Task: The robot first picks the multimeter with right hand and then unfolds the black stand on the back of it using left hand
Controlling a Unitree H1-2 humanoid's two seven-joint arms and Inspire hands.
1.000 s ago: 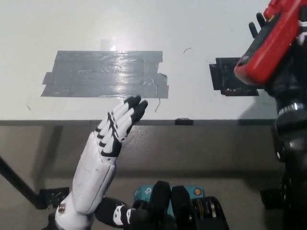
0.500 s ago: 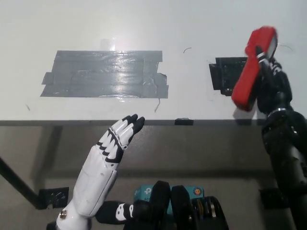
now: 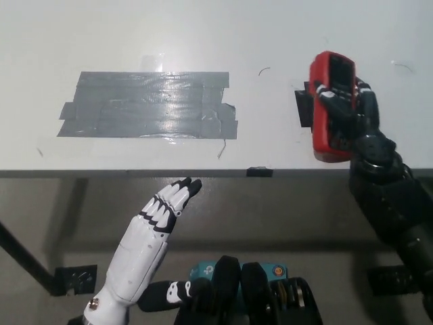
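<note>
Head view — multimeter (image 3: 330, 107), red, long axis near upright, stood clasped in my right hand (image 3: 352, 118) over the table's (image 3: 270, 40) right part; my left hand (image 3: 157, 217) — empty, fingers straight — lay well leftward, lower.

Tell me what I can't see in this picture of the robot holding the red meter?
- Black stand on the meter: head view, not visible; folded or unfolded can't be told.
- Black patch on the table: mostly covered by the meter and the right hand.
- Meter's screen: partly covered by the black fingers, too small to read.
- Left hand, open below the table edge: its arm is cut off by the bottom edge.
</note>
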